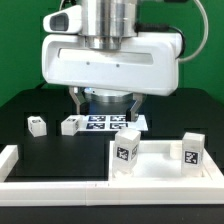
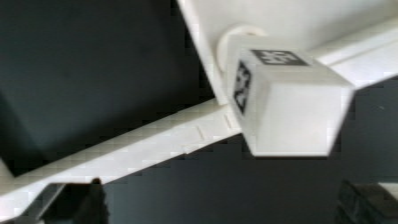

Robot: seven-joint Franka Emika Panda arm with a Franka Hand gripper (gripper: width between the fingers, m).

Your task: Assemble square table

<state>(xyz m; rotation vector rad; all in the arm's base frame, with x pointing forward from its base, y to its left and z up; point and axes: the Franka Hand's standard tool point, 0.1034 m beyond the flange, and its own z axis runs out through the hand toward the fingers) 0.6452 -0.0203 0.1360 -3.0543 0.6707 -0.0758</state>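
The gripper (image 1: pixel 108 104) is hanging near an upright leg, fingers spread wide and empty, while two loose legs (image 1: pixel 70 125) are lying beside the marker board and the square panel (image 1: pixel 160 172) in front of it is carrying two upright legs (image 1: pixel 125 151).

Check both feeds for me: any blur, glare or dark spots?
Exterior view: even light, no glare; the arm is bright white, and the front leg shows a distinct tag. Wrist view: soft focus throughout; the leg sits close with its tag smeared, and the jaws are only dark blurred shapes.
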